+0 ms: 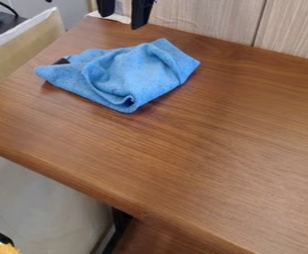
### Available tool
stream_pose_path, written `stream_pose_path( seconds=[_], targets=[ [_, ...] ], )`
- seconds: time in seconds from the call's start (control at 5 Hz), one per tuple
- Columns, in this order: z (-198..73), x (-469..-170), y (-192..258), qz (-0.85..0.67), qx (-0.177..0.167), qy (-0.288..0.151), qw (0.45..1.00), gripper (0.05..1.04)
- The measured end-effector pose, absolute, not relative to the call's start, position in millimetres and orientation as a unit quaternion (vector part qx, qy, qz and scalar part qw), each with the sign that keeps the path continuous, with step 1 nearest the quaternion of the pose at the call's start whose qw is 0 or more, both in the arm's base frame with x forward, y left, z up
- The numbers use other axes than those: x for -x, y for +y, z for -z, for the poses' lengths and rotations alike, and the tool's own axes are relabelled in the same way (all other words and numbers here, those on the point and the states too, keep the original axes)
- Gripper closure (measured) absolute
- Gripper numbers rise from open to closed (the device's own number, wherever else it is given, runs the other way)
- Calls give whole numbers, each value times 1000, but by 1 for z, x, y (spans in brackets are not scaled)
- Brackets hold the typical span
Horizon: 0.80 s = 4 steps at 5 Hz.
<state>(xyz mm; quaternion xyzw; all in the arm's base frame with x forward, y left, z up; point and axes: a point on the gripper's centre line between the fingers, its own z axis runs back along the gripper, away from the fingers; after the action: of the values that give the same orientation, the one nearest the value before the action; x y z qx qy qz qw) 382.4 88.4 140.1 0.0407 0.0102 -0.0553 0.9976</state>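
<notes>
Your gripper (122, 20): open, empty, at view's top edge, near crumpled cloth (143, 67) on desk (216, 149). Caution: shallow pinch on loose folds may let cloth slip.

I see a brown wood-grain tabletop (229, 149) with a pale panel (203, 20) along its far edge. Past its left edge I have a beige board (24, 49) and a black cable (5, 6); below the near edge, a black support (118, 228) and something orange (7, 249).

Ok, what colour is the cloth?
The cloth is blue, seen best in the camera view.
</notes>
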Motion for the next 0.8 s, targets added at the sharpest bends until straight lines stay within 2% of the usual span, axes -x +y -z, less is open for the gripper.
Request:
stream_pose_path(
  seconds=[0.2, 0.4, 0.8],
  targets=[
    [-124, -381, 89, 54, -35, 32, 997, 82],
    [-114, -370, 107, 28, -29, 47, 998, 82],
    [-113, -349, 161, -59, -29, 51, 996, 82]
  ],
)
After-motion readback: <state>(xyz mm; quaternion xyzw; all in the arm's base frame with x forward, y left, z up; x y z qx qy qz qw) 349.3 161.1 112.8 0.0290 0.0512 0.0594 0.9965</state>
